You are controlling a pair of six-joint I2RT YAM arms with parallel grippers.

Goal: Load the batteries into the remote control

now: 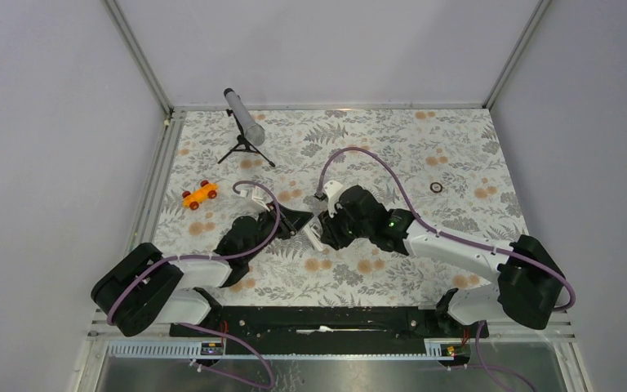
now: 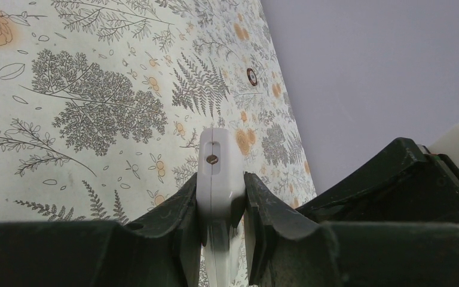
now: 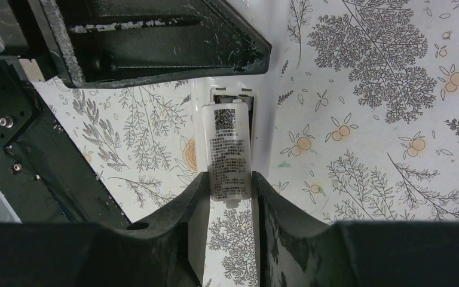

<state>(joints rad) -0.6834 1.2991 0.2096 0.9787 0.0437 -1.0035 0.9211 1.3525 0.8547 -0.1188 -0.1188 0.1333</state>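
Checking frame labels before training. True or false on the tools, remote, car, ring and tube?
1. Left tool is shut on the remote. True.
2. Right tool hangs wide open, clear of the remote. False: its fingers flank the remote's labelled back.
3. Car sits right of both tools. False: it lies to their left.
4. Ring lies on the table, apart from both tools. True.
5. Tube lies flat. False: it rests on a tripod.
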